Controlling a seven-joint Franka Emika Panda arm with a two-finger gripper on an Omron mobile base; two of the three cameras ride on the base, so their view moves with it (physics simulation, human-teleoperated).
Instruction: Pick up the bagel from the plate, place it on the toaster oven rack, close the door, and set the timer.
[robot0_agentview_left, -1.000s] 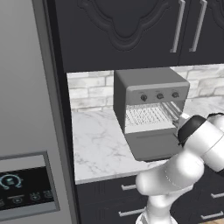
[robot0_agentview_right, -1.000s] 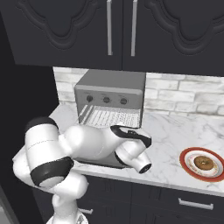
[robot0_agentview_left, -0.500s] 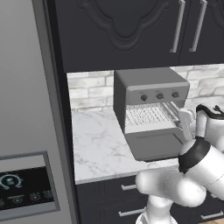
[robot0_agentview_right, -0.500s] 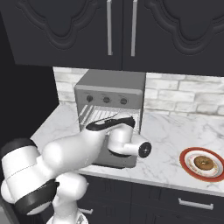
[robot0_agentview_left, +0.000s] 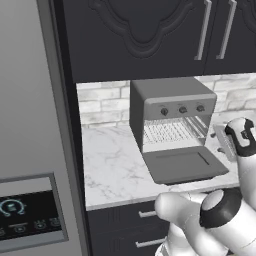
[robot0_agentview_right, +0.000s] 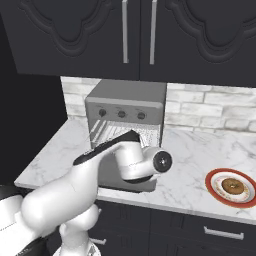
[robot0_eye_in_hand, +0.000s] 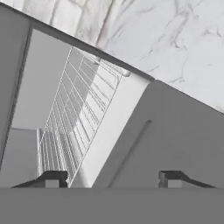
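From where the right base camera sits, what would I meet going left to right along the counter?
Toaster oven with its door folded down → bare marble counter → plate carrying the bagel.

base views flank toaster oven (robot0_agentview_left: 172, 127), hand view close above door (robot0_eye_in_hand: 175, 140)

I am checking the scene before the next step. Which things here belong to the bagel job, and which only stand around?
Belong to the job:
bagel
plate
toaster oven rack
door, lying open
timer knobs
gripper, open and empty

Only around:
upper cabinets
drawers
fridge
brick wall
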